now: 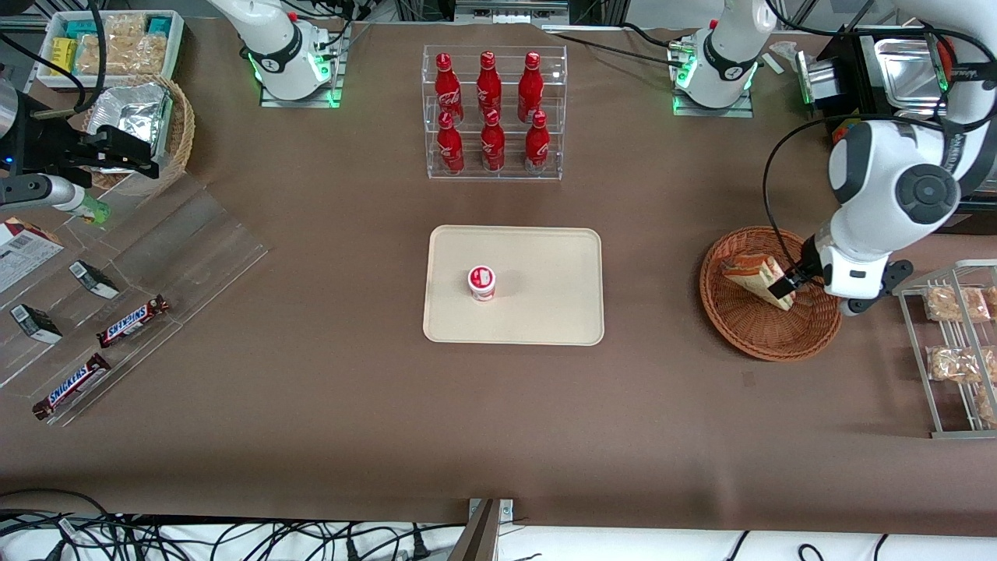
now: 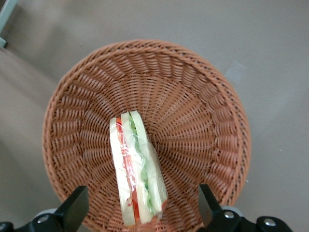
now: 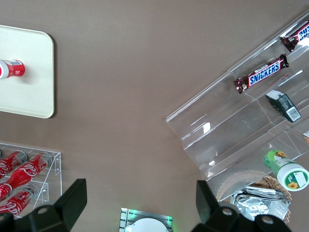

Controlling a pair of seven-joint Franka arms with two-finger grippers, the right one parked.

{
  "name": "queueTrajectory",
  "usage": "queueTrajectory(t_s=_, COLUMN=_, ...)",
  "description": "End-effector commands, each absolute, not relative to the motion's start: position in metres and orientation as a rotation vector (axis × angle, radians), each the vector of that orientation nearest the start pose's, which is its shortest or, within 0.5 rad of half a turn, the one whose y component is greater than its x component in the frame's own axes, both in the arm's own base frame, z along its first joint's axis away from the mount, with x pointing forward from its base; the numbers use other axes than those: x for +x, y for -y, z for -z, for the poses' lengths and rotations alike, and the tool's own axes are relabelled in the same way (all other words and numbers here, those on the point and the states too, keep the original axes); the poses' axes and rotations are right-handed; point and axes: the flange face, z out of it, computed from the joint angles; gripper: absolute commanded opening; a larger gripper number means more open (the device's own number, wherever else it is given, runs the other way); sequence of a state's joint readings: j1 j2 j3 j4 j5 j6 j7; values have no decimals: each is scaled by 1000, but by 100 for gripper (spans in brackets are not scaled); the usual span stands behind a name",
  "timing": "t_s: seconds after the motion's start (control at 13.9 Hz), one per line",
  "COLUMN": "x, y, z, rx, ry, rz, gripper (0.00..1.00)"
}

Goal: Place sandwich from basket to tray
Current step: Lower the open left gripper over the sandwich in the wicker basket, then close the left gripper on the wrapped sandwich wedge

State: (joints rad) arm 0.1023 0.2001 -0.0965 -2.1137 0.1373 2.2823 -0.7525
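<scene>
The gripper (image 1: 785, 290), fingers spread wide and holding nothing, hangs over the sandwich (image 1: 757, 278), which apparently stands on edge in the basket (image 1: 767, 340) toward the surface's working-arm end, the grasp and carry to the mid-surface tray (image 1: 545, 312) not yet made.

White-grey left arm, black cable, gripper (image 1: 788, 290) with black fingers (image 2: 75, 209).

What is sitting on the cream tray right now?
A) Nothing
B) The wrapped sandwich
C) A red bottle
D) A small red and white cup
D: a small red and white cup stands on the tray, while the sandwich is in the basket with the gripper over it, fingers open.
</scene>
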Motion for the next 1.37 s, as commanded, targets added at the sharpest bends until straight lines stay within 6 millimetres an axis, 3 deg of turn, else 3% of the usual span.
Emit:
queueTrajectory(t_s=0.0, x=545, y=-7, z=-295, rx=-2869, ry=1031, rz=83, gripper=100)
queueTrajectory(t_s=0.36, x=525, y=-7, z=-250, rx=-2864, ry=1147, rz=127, gripper=100)
queueTrajectory(t_s=0.65, x=522, y=-6, z=-235, rx=-2864, ry=1147, rz=103, gripper=100)
queueTrajectory(t_s=0.72, x=522, y=-6, z=-233, rx=-2864, ry=1147, rz=98, gripper=96)
queueTrajectory(t_s=0.79, x=521, y=-6, z=-231, rx=-2863, ry=1146, rz=91, gripper=70)
queueTrajectory(t_s=0.86, x=521, y=-6, z=-230, rx=-2863, ry=1146, rz=89, gripper=33)
queueTrajectory(t_s=0.94, x=521, y=-6, z=-230, rx=-2863, ry=1146, rz=89, gripper=4)
queueTrajectory(t_s=1.01, x=522, y=-6, z=-231, rx=-2862, ry=1149, rz=93, gripper=0)
queueTrajectory(t_s=1.3, x=525, y=-6, z=-244, rx=-2865, ry=1133, rz=107, gripper=0)
